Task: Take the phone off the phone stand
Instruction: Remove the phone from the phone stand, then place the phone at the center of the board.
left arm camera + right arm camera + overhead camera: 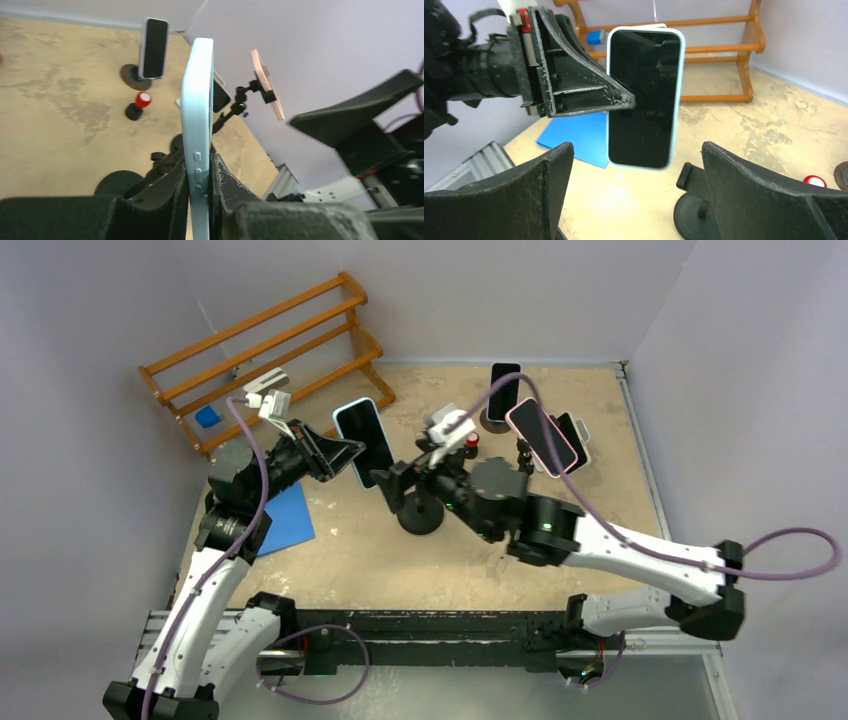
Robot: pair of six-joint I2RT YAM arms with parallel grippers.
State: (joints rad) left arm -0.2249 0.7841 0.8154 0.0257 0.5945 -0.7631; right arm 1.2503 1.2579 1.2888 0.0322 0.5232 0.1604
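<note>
Tan, blotchy tabletop [400, 575] is filling the work area, with pale lilac walls closing it in.

Item under task: the phone [363, 440] is hanging in the air, upright, above and to the left of the phone stand [420, 517] and not touching it. The left gripper [200, 190] is pinching it across front and back, beside the side buttons. The right gripper [392, 482] is hovering near the stand with its fingers [539, 190] spread wide, gripping nothing.

Step in hand: judged as the tail of the removal, the phone being already free of the stand. The next move is calling for a steady carry away from the stand and the right arm, then a gentle lowering onto bare table, perhaps by the blue sheet [285, 518].

Materials: the phone is showing as a slim rounded slab, glossy black glass in a matte pale-blue case, probably slightly grippy. The stand is presenting a heavy-looking round black base with a thin post. Finger faces are showing scuffed black plastic, wedge-shaped.
</note>
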